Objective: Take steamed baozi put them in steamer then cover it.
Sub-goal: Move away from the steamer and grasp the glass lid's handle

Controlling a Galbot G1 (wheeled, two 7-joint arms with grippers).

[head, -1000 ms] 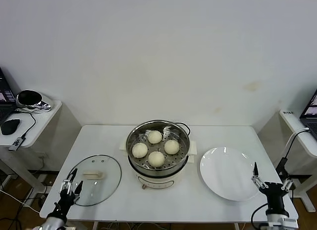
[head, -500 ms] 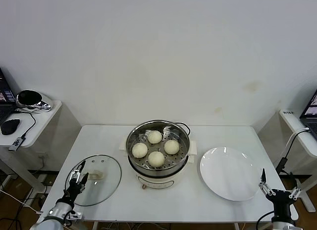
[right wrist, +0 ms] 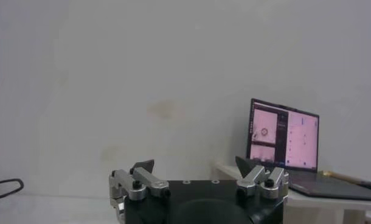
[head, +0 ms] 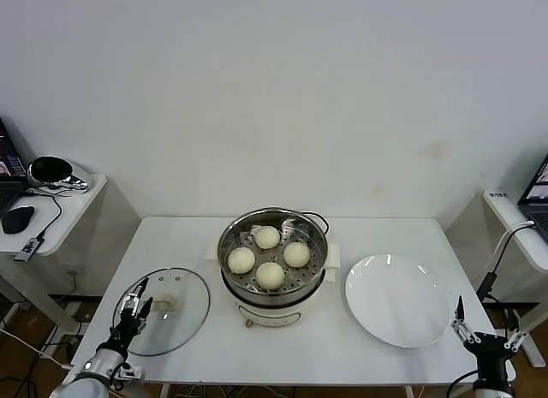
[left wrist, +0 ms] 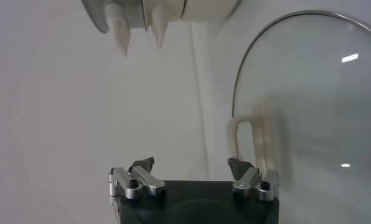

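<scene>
Behind right hand (right wrist: 196, 176), seemingly laptop (right wrist: 283, 139).

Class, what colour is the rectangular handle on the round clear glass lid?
Cream, on the round clear glass lid; the head view shows it best.

left gripper (head: 135, 305) low (jaws apart), right gripper (head: 485, 323) raised, jaws apart

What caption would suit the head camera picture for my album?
Four baozi sit in the steamer; the open left claw hovers by the glass lid, not yet on.
</scene>
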